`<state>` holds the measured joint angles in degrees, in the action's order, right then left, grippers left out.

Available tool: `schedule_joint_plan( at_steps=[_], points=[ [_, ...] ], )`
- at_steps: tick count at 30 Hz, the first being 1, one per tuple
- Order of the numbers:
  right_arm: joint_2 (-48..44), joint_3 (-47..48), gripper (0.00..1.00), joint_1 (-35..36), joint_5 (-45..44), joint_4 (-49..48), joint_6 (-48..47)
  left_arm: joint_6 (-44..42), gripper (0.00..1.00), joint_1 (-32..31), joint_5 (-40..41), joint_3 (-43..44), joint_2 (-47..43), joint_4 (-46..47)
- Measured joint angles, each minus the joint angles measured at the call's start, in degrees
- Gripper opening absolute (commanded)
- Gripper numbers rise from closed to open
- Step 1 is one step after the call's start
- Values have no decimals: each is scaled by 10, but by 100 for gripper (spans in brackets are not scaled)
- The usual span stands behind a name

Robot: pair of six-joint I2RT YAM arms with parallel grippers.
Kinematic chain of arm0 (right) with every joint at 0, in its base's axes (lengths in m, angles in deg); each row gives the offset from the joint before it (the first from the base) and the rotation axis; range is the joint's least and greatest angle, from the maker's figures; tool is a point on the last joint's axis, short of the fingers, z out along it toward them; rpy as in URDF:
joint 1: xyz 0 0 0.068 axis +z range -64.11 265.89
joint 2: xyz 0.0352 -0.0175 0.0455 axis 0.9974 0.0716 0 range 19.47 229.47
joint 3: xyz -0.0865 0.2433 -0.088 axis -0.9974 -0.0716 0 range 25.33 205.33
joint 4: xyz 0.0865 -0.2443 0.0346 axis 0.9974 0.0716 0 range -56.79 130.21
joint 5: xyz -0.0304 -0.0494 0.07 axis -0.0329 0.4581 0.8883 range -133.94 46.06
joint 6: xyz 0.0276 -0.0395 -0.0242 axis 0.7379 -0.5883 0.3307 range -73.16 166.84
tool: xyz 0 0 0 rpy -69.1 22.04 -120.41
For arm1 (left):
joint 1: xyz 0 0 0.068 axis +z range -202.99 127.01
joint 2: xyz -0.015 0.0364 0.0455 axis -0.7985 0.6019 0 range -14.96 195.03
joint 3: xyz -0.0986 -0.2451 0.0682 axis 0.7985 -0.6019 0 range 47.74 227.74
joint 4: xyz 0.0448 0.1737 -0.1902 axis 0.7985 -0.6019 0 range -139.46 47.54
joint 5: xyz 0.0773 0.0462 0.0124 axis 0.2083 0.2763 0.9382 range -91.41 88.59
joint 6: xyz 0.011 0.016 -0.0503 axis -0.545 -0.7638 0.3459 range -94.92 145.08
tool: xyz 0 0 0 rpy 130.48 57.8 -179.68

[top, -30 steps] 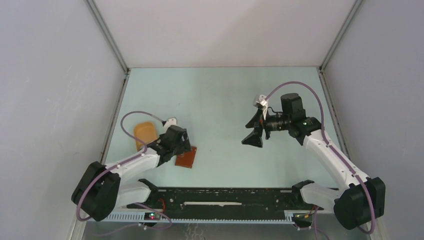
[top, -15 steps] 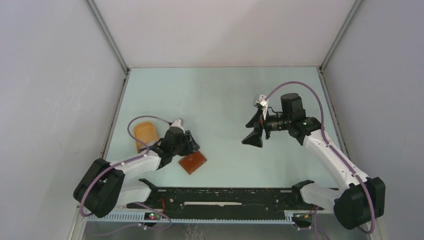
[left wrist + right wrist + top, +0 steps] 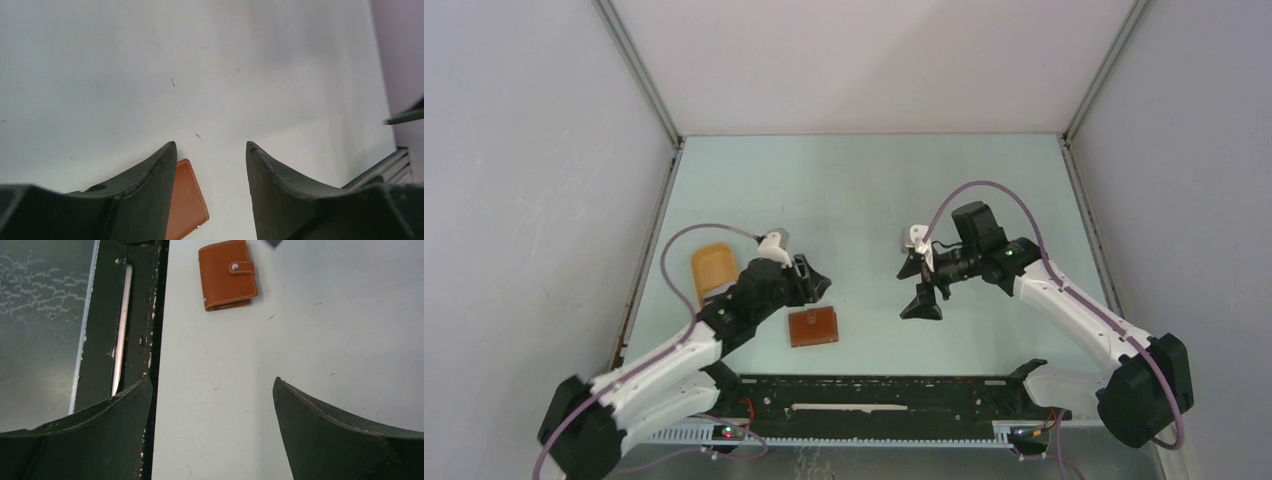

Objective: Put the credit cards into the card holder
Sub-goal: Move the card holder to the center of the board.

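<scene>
card holder (image 3: pixel 812 327) on table (image 3: pixel 864 190), right of tray (image 3: pixel 707 265)

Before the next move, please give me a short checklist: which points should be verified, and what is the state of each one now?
1. The card holder lies flat and neither arm grips it: ok.
2. The card holder is open to receive cards: not ok. It is closed, with the snap strap across its front.
3. The credit cards are located: cannot tell. None shows in any view.
4. The left gripper is open and empty: ok.
5. The right gripper is open and empty: ok.
6. The orange tray lies apart from the card holder: ok.
</scene>
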<state>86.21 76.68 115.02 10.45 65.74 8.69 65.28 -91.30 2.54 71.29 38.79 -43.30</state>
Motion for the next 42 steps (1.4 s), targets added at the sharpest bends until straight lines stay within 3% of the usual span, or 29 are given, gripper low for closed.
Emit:
schedule_joint_plan(
  at_steps=[5, 11, 18, 22, 30, 34, 42],
  points=[
    [26, -1, 100, 31, -23, 2, -12, 22, 61, 0, 39, -24, -128, -84],
    [38, -1, 100, 36, -40, 4, -12, 83, 60, -1, 73, -48, -86, -215],
    [38, -1, 100, 30, -44, 4, -9, 104, 51, -1, 84, -51, -82, -246],
    [38, -1, 100, 28, -44, 4, -8, 103, 37, -1, 64, -53, -46, -222],
    [38, -1, 92, 28, -43, 17, -32, 101, 32, -7, -14, -56, 34, -97],
    [30, -8, 88, 32, -43, 29, -83, 92, 31, -25, -49, -30, 114, -37],
    [6, -81, 81, 81, -102, 4, -159, 75, 27, -83, -123, 108, 340, 72]
  ],
)
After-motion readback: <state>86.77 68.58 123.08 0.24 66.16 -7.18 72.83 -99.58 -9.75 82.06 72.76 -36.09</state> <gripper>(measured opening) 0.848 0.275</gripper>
